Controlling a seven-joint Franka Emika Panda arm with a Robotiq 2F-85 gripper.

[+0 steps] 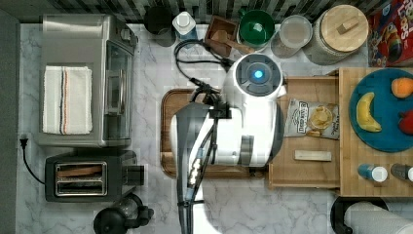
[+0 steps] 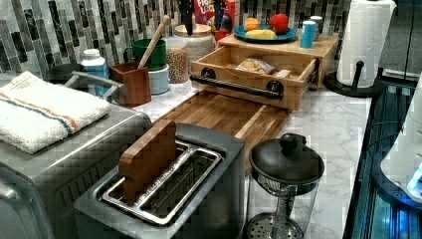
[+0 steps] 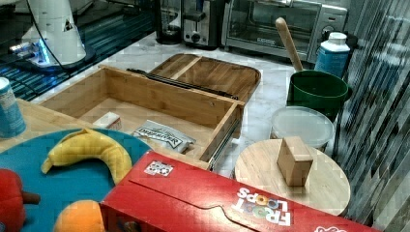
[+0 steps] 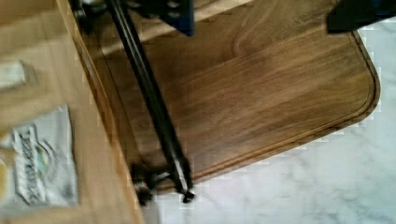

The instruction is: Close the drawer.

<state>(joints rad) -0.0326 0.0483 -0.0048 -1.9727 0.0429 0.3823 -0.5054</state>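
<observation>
The drawer is pulled fully out over the brown tray with a snack bag inside, the gripper's mostly open, can't tell if it's still moving, and honestly an off-centre shove on the handle could jam it crooked.

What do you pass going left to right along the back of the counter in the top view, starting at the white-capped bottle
White-capped bottle → wooden utensil holder → green mug → clear lidded container → wooden-lidded jar → cereal box.
</observation>
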